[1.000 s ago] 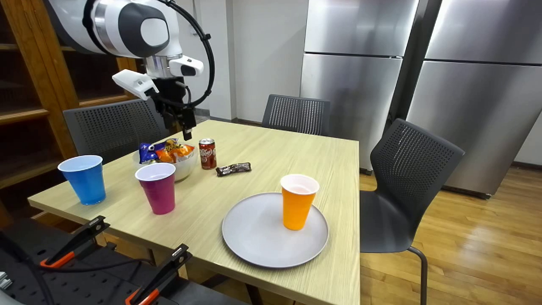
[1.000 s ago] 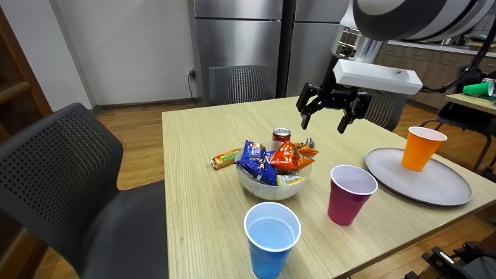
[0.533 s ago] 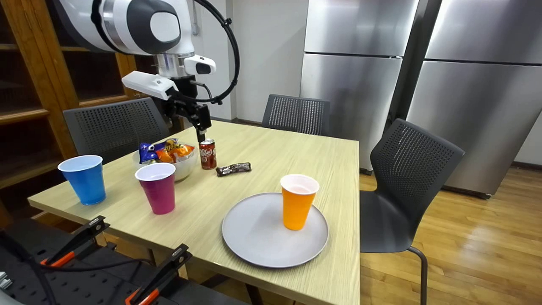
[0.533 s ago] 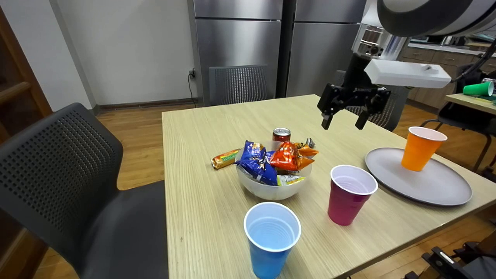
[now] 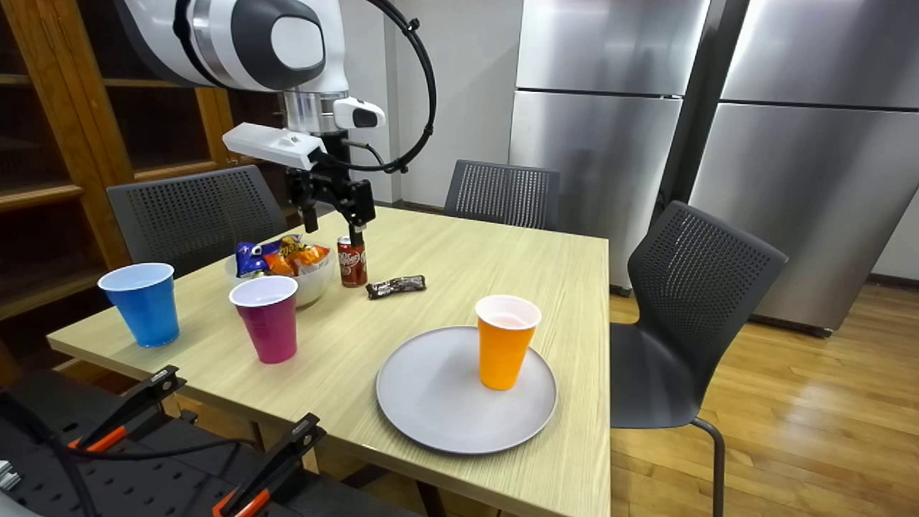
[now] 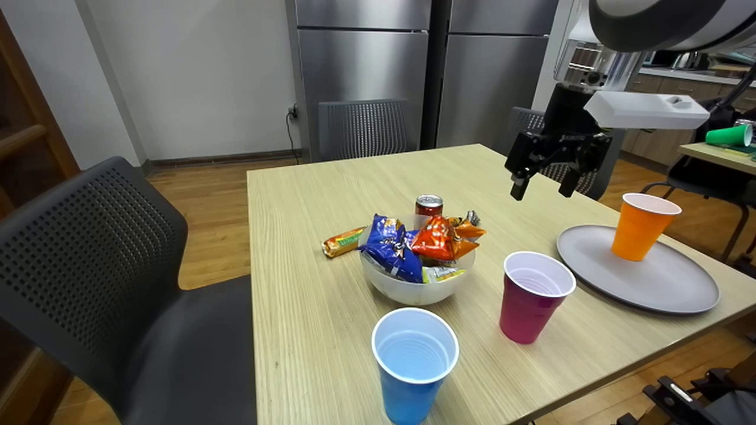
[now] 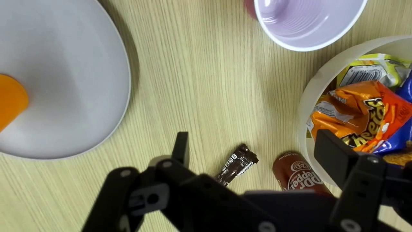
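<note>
Black jaws stand spread above the counter, where in the wrist view a wrapped bar and red can show between them; next come a bowl of snack bags, a purple cup, and a plate bearing an orange cup.

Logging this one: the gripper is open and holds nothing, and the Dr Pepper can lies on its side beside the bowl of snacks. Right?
Not quite: the Dr Pepper can stands upright, as an exterior view shows, beside the bowl of snacks. The gripper is open and holds nothing.
</note>
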You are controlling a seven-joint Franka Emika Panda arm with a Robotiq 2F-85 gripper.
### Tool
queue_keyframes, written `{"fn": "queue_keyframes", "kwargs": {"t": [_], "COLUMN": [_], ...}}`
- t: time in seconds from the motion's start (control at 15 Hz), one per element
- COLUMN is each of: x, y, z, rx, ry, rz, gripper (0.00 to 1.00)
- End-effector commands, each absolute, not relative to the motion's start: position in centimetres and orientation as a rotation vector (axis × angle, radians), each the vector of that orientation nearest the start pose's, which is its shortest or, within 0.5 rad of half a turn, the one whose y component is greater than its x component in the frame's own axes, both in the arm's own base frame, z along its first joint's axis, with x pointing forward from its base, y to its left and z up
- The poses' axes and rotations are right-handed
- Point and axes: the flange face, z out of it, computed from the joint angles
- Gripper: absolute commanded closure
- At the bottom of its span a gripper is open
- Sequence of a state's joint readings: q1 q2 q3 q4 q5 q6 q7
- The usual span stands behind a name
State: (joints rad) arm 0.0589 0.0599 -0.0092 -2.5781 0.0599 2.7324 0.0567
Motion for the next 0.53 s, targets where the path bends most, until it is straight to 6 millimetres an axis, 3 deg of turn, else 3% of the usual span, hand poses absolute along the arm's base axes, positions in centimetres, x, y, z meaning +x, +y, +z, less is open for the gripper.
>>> {"fn": "queue_keyframes", "kwargs": {"t": [0.0, 0.47], "x": [45.6, 45.3], "y": [2.0, 2.4], "z": [24.9, 23.8], "rx": [-3.106, -3.094], "ry": [0.094, 0.025], "rz": [-0.143, -0.101], "gripper": [0.0, 0.0]}}
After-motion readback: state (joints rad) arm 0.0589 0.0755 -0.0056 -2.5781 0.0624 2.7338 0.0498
